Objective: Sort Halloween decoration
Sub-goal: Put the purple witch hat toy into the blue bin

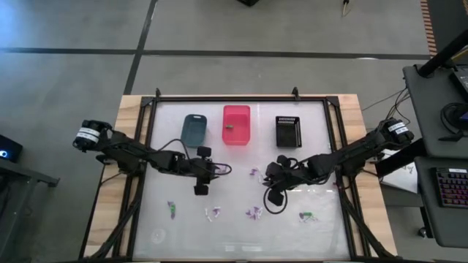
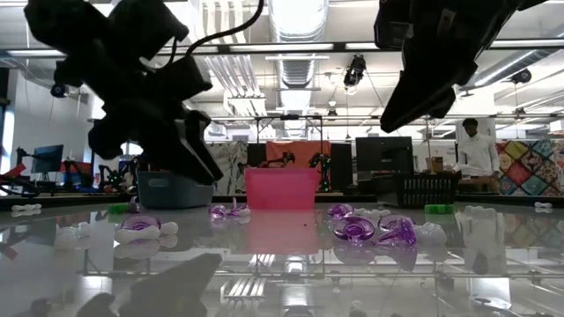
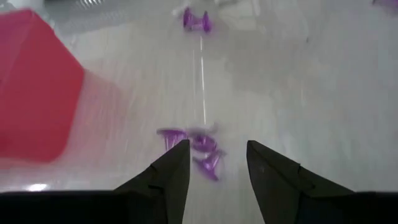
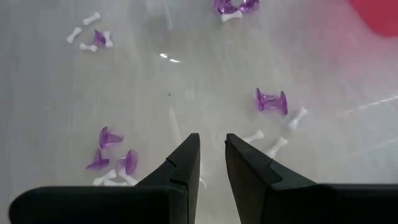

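Observation:
Small purple, green and white trinkets lie scattered on the clear table top: a purple pair (image 1: 254, 212), a white-and-purple one (image 1: 213, 213), a purple one (image 1: 171, 210), a green one (image 1: 307, 216) and one at mid-table (image 1: 254, 172). My left gripper (image 1: 201, 187) hovers open at mid-table. In its wrist view (image 3: 217, 155) a cluster of purple trinkets (image 3: 196, 146) lies just past the fingertips, untouched. My right gripper (image 1: 274, 191) hangs over the table's right half, its fingers (image 4: 212, 146) narrowly open over bare table. A purple trinket (image 4: 270, 99) and white bones (image 4: 273, 140) lie beyond it.
Three bins stand in a row at the far side: blue-grey (image 1: 194, 129), pink (image 1: 236, 124) with a small item inside, and black (image 1: 288, 131). The pink bin (image 3: 31, 93) is close beside my left gripper. A black frame (image 1: 241, 97) borders the table top.

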Motion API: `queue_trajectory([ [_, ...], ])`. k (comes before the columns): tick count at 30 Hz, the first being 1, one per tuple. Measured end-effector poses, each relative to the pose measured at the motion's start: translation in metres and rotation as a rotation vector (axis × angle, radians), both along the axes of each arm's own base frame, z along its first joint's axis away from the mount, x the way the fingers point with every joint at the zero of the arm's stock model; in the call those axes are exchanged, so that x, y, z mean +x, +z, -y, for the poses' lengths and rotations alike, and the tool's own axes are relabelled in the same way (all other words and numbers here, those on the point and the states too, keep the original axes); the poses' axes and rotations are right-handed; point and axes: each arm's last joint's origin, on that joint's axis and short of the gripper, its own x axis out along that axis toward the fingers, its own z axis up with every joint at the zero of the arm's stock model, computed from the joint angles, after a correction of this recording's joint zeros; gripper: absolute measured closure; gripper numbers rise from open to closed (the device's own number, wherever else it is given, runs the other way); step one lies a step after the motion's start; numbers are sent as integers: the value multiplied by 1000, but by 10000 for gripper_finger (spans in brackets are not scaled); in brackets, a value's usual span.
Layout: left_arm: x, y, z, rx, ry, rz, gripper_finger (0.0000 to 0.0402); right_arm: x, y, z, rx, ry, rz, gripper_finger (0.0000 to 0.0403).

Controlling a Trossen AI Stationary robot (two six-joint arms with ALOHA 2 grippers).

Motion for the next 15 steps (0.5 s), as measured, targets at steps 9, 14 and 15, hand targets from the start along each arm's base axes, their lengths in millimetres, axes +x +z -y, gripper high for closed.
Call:
queue_trajectory([
  [9, -1, -1, -2, 21, 47, 52, 260, 1, 1, 1, -24, -19, 21, 335],
  [14, -2, -2, -3, 13, 63, 71, 260, 1, 1, 1, -35, -26, 26, 335],
  [15, -2, -3, -3, 9, 65, 74, 260, 1, 1, 1, -36, -26, 26, 335],
])
